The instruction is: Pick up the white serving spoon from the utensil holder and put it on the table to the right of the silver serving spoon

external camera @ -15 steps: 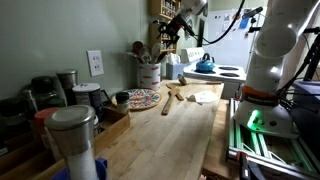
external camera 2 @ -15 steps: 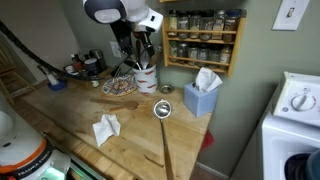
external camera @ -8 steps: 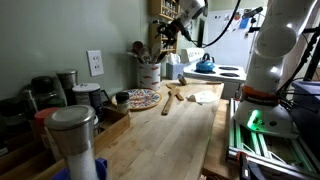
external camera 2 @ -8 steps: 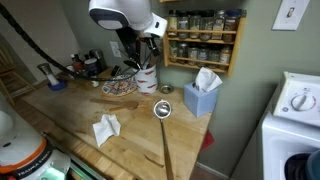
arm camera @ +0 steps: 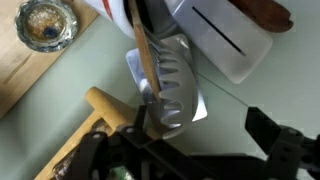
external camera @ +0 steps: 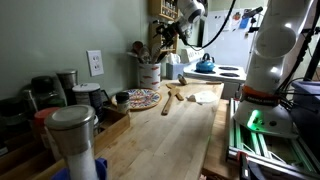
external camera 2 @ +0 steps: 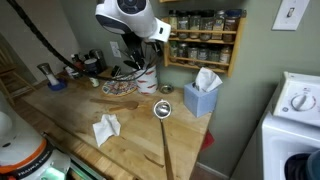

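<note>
The small white utensil holder [external camera: 149, 74] stands at the wall end of the wooden table [external camera: 180, 135], with dark and wooden handles sticking out; it also shows in an exterior view [external camera 2: 146, 78]. My gripper [external camera: 165, 33] hangs just above it [external camera 2: 148, 50]. In the wrist view a pale slotted serving spoon head [arm camera: 172, 85] on a wooden handle lies between the jaws, close to the left finger. The jaws [arm camera: 200, 130] stand wide apart. The silver serving spoon [external camera 2: 162, 110] lies on the table with its long handle toward the front edge.
A blue tissue box [external camera 2: 203, 97] and a spice rack [external camera 2: 203, 40] are beside the holder. A patterned plate [external camera: 143, 98], a crumpled napkin [external camera 2: 106, 128] and a steel canister [external camera: 73, 135] sit on the table. A glass dish [arm camera: 45, 25] shows below the wrist.
The arm has shifted slightly, and the gripper has turned a little over the utensil holder. Nothing on the table has moved.
</note>
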Controlling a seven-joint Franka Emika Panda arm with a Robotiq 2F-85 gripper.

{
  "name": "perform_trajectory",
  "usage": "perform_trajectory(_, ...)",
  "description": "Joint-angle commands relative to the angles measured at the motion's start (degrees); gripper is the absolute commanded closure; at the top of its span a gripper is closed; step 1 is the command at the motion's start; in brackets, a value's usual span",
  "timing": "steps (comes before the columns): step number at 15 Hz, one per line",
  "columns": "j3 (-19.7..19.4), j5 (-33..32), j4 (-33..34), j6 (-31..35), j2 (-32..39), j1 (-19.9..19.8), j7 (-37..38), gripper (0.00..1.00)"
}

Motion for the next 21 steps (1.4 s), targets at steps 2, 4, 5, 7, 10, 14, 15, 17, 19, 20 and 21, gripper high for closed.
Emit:
perform_trajectory(2,0.79,6.61,0.77,-1.71,1.30,-1.89,-6.02,0.00)
perform_trajectory(4,0.70,7.96,0.46,-3.00,0.88,-2.51,-7.64,0.00)
perform_trajectory(5,0.56,8.38,0.30,-4.07,0.67,-2.89,-8.16,0.00)
perform_trajectory(7,0.21,7.94,0.11,-7.62,0.57,-3.74,-8.53,0.00)
perform_trajectory(10,0.02,6.87,0.39,-13.37,1.33,-4.95,-7.90,0.00)
perform_trajectory(14,0.15,8.77,0.49,-15.01,1.41,-5.84,-8.94,0.00)
perform_trajectory(15,0.06,9.34,0.43,-15.33,1.21,-5.98,-9.29,0.00)
perform_trajectory(17,-0.15,10.84,0.36,-16.50,0.98,-6.34,-10.18,0.00)
perform_trajectory(19,-0.48,12.57,0.31,-18.86,0.93,-6.87,-11.33,0.00)
perform_trajectory(20,-0.59,13.20,0.29,-19.84,0.95,-7.13,-11.73,0.00)
perform_trajectory(21,-0.75,13.86,0.28,-21.08,0.99,-7.42,-12.18,0.00)
